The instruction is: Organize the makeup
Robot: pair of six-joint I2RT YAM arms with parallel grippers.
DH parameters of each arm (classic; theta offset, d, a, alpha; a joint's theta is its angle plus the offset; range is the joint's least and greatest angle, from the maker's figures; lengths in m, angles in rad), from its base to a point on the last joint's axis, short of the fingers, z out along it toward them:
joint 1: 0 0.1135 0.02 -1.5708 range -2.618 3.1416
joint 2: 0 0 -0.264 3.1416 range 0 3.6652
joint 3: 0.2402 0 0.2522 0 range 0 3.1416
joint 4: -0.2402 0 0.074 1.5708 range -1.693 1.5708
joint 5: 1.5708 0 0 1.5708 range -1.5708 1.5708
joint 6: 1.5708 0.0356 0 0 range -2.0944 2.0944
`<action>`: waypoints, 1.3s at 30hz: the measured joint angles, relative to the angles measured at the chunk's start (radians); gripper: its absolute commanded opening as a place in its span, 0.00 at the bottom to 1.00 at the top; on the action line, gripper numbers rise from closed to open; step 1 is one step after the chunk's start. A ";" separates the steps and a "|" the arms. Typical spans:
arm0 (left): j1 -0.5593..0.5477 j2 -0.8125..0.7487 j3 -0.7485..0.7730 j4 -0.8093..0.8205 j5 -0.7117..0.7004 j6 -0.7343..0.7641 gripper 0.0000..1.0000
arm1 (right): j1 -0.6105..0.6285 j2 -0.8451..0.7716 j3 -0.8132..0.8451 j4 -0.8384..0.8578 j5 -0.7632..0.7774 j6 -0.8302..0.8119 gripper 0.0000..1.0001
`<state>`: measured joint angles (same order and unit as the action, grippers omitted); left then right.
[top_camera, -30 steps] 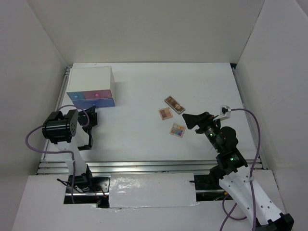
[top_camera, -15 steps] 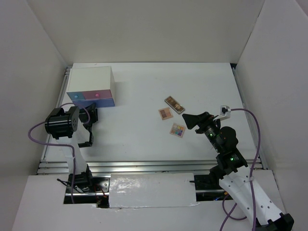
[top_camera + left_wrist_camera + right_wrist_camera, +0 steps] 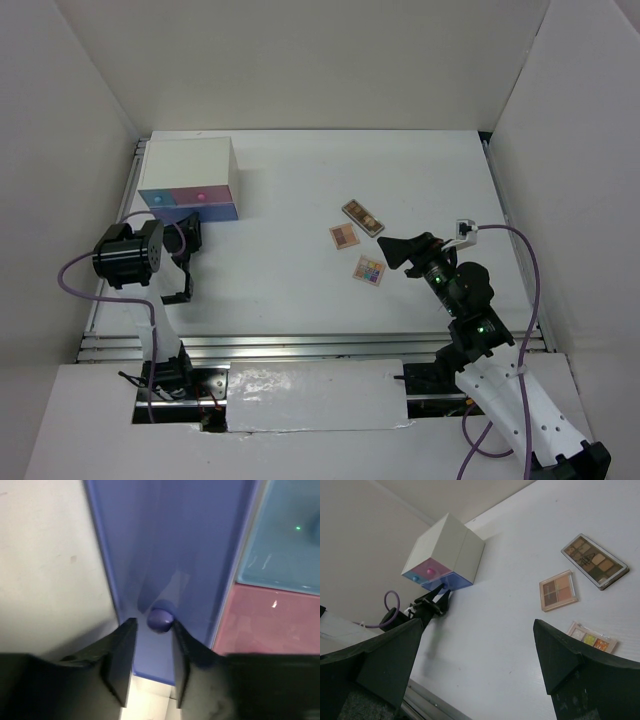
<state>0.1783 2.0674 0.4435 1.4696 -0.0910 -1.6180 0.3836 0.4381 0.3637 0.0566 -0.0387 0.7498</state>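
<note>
Evidently, the left gripper [image 3: 153,625] stood with its fingers parted around the blue drawer's [image 3: 170,555] purple knob [image 3: 160,620], not clamped. The right gripper [image 3: 390,250] hung spread wide at two o'clock from the multicoloured palette [image 3: 369,270].

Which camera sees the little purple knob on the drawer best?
The left wrist view: the purple knob sits close up, between the left jaws. The top view shows the white box, but this knob cannot be seen there. The right wrist view shows the box far off, its purple knob unseen.
</note>
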 measured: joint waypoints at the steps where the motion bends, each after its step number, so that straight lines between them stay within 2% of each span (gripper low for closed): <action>1: 0.002 0.000 0.005 -0.002 0.002 0.000 0.41 | 0.000 0.001 -0.001 0.002 0.000 0.000 1.00; 5: 0.009 0.000 0.024 0.000 0.011 0.022 0.27 | 0.000 0.001 -0.007 0.005 -0.002 0.000 1.00; 11: 0.013 0.000 0.026 -0.002 0.023 0.038 0.13 | 0.000 0.004 -0.011 0.006 -0.003 0.000 1.00; 32: 0.020 -0.003 -0.156 0.140 0.022 0.036 0.08 | 0.000 0.003 -0.011 0.011 -0.008 0.000 1.00; 37: 0.023 -0.004 -0.161 0.146 0.029 0.033 0.08 | 0.000 0.003 -0.011 0.011 -0.009 0.000 1.00; 39: 0.030 -0.006 -0.146 0.142 0.045 0.030 0.05 | 0.000 0.003 -0.011 0.011 -0.010 0.000 1.00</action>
<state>0.2081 2.0609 0.2970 1.6112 -0.0460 -1.5879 0.3836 0.4416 0.3527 0.0673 -0.0490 0.7502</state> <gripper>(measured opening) 0.344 0.997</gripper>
